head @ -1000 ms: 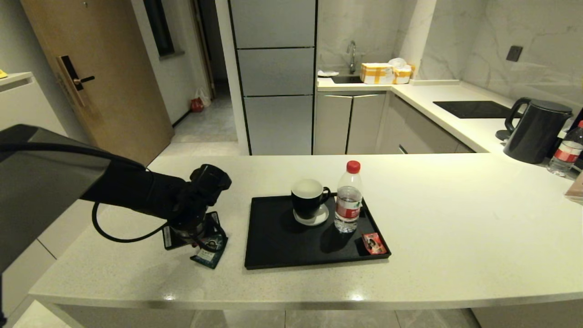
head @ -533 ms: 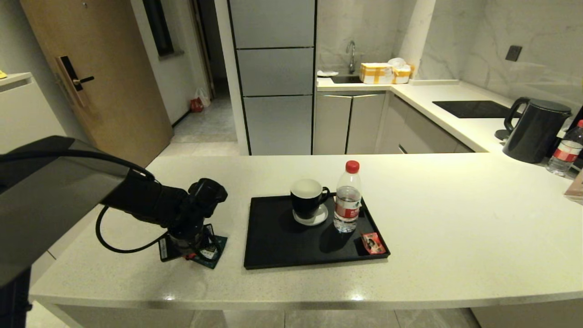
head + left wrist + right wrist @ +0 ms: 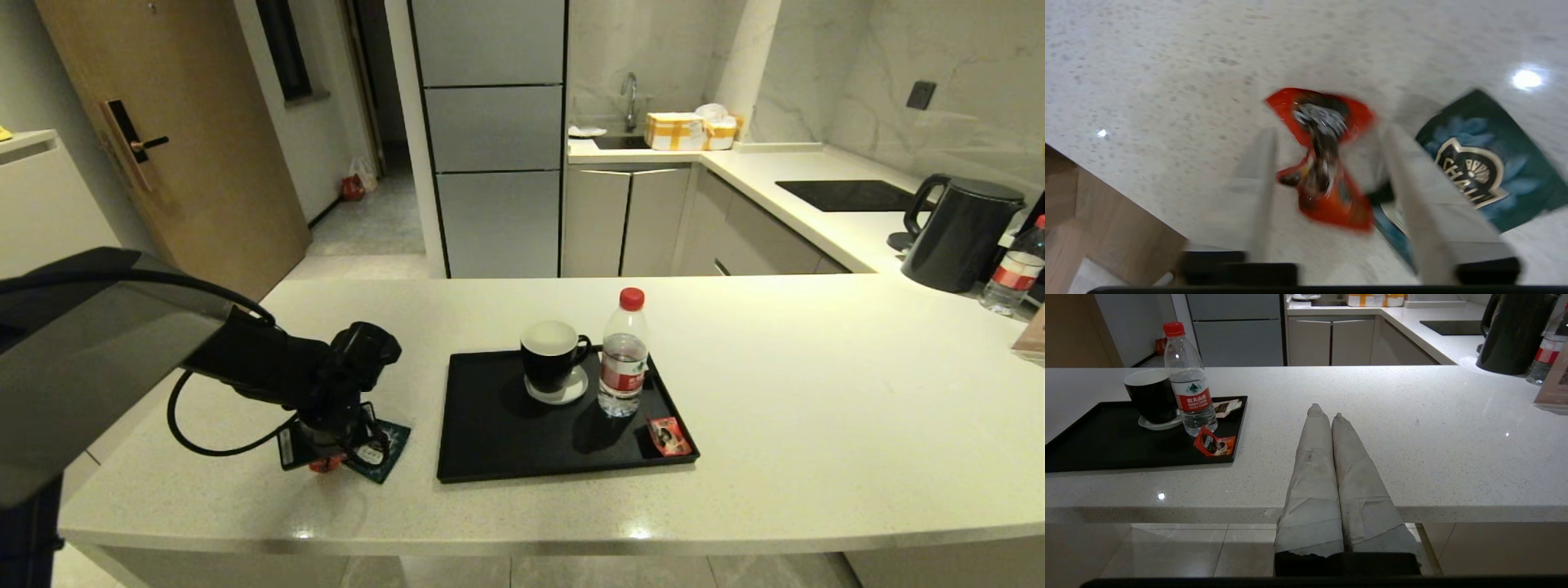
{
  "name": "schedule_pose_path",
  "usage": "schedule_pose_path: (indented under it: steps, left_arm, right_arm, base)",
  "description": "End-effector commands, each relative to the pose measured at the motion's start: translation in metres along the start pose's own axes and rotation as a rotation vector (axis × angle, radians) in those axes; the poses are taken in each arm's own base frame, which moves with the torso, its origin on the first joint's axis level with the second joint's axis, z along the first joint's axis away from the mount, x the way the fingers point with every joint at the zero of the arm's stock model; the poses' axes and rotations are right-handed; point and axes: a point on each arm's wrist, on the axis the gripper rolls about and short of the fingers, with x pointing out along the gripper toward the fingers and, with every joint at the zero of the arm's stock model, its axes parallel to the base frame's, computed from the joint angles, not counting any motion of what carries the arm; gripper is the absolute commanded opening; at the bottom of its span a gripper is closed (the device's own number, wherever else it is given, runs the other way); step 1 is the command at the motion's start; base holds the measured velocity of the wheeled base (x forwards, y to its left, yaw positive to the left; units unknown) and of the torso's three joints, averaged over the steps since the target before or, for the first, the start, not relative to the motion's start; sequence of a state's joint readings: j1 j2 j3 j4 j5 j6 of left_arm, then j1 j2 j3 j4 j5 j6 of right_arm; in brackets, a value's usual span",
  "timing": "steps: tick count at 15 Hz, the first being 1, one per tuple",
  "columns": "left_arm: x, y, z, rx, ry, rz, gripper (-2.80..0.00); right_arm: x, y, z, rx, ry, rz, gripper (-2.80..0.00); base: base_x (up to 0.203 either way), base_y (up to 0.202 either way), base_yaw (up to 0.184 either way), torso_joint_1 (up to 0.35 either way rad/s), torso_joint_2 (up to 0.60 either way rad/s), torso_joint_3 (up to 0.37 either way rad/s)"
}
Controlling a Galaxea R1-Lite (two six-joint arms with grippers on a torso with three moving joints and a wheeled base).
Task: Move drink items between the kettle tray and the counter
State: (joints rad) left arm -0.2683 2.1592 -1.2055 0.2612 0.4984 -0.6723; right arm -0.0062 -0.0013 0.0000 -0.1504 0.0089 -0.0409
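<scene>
My left gripper (image 3: 333,447) hangs open just above the counter (image 3: 816,425), left of the kettle tray (image 3: 490,425). A crumpled red sachet (image 3: 1327,163) lies between its fingers (image 3: 1263,171), with a gap on each side. The same red sachet (image 3: 326,464) shows at the fingertips in the head view. A dark teal sachet (image 3: 385,445) lies flat beside it, partly under one finger. On the tray stand the water bottle (image 3: 624,359) and another red sachet (image 3: 669,434). My right gripper (image 3: 1325,410) is shut and parked at the counter's front edge.
A black mug (image 3: 551,355) on a saucer stands on the tray next to the bottle, and a pale sachet (image 3: 1227,406) lies behind it. At the far right are the black kettle (image 3: 963,233), a second bottle (image 3: 1012,269) and the hob (image 3: 849,196).
The left wrist has sunk and shifted a little left. A red sachet now shows on the counter at its fingertips, beside the teal one.
</scene>
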Motion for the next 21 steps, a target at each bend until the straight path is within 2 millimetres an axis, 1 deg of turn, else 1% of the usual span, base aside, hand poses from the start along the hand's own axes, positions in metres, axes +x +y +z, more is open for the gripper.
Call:
schedule_pose_path:
  steps: [1, 2, 3, 5, 6, 7, 8, 9, 10, 11, 13, 14, 15, 16, 18, 19, 20, 21]
  left_arm:
    - [-0.003, 0.002, 0.002, -0.010, -0.008, -0.002, 0.00]
    - [-0.006, 0.002, 0.003, -0.014, -0.014, -0.008, 0.00]
    - [-0.019, 0.006, 0.010, -0.033, -0.041, -0.031, 0.00]
    - [-0.036, 0.011, 0.019, -0.054, -0.081, -0.066, 0.00]
    - [-0.052, 0.015, 0.027, -0.072, -0.117, -0.095, 0.00]
    - [-0.056, 0.015, 0.030, -0.076, -0.129, -0.105, 0.00]
    - [-0.056, 0.015, 0.030, -0.076, -0.129, -0.105, 0.00]
    - [-0.056, 0.015, 0.030, -0.076, -0.129, -0.105, -2.80]
    - [-0.062, 0.014, 0.027, -0.054, -0.133, -0.119, -2.80]
    - [-0.084, 0.009, 0.021, -0.016, -0.160, -0.173, -2.80]
    - [-0.146, 0.015, 0.012, 0.031, -0.246, -0.325, -2.80]
    - [-0.170, 0.023, 0.010, 0.052, -0.284, -0.386, -2.80]
    - [-0.188, 0.029, 0.006, 0.083, -0.312, -0.436, -2.80]
    - [-0.195, 0.030, 0.003, 0.117, -0.319, -0.460, -2.80]
    - [-0.195, 0.030, 0.003, 0.117, -0.319, -0.460, -2.80]
    - [-0.198, 0.034, 0.000, 0.138, -0.317, -0.456, -2.80]
    - [-0.209, 0.045, -0.002, 0.148, -0.333, -0.468, -2.80]
    - [-0.228, 0.065, -0.003, 0.140, -0.372, -0.499, -2.80]
  right_arm:
    - [0.002, 0.000, -0.011, 0.000, 0.040, 0.002, -2.80]
    - [0.002, 0.000, -0.011, 0.000, 0.040, 0.002, -2.80]
    - [0.002, 0.000, -0.011, 0.000, 0.040, 0.002, -2.80]
    - [0.002, 0.000, -0.011, 0.000, 0.040, 0.002, -2.80]
    - [0.002, 0.000, -0.011, 0.000, 0.040, 0.002, -2.80]
    - [0.002, 0.000, -0.011, 0.000, 0.040, 0.002, -2.80]
    - [0.002, 0.000, -0.011, 0.000, 0.040, 0.002, -2.80]
    - [0.002, 0.000, -0.011, 0.000, 0.040, 0.002, -2.80]
    - [0.002, 0.000, -0.011, 0.000, 0.040, 0.002, -2.80]
    - [0.002, 0.000, -0.011, 0.000, 0.040, 0.002, -2.80]
    - [0.002, 0.000, -0.011, 0.000, 0.040, 0.002, -2.80]
    - [0.002, 0.000, -0.011, 0.000, 0.040, 0.002, -2.80]
    - [0.002, 0.000, -0.011, 0.000, 0.040, 0.002, -2.80]
    - [0.002, 0.000, -0.011, 0.000, 0.040, 0.002, -2.80]
    - [0.002, 0.000, -0.011, 0.000, 0.040, 0.002, -2.80]
    - [0.002, 0.000, -0.011, 0.000, 0.040, 0.002, -2.80]
    - [0.002, 0.000, -0.011, 0.000, 0.040, 0.002, -2.80]
    - [0.002, 0.000, -0.011, 0.000, 0.040, 0.002, -2.80]
  base:
    - [0.000, 0.000, 0.000, 0.000, 0.00, 0.000]
    - [0.000, 0.000, 0.000, 0.000, 0.00, 0.000]
    - [0.000, 0.000, 0.000, 0.000, 0.00, 0.000]
    - [0.000, 0.000, 0.000, 0.000, 0.00, 0.000]
    - [0.000, 0.000, 0.000, 0.000, 0.00, 0.000]
    - [0.000, 0.000, 0.000, 0.000, 0.00, 0.000]
    - [0.000, 0.000, 0.000, 0.000, 0.00, 0.000]
    - [0.000, 0.000, 0.000, 0.000, 0.00, 0.000]
    - [0.000, 0.000, 0.000, 0.000, 0.00, 0.000]
    - [0.000, 0.000, 0.000, 0.000, 0.00, 0.000]
    - [0.000, 0.000, 0.000, 0.000, 0.00, 0.000]
    - [0.000, 0.000, 0.000, 0.000, 0.00, 0.000]
    - [0.000, 0.000, 0.000, 0.000, 0.00, 0.000]
    - [0.000, 0.000, 0.000, 0.000, 0.00, 0.000]
    - [0.000, 0.000, 0.000, 0.000, 0.00, 0.000]
    - [0.000, 0.000, 0.000, 0.000, 0.00, 0.000]
    - [0.000, 0.000, 0.000, 0.000, 0.00, 0.000]
    - [0.000, 0.000, 0.000, 0.000, 0.00, 0.000]
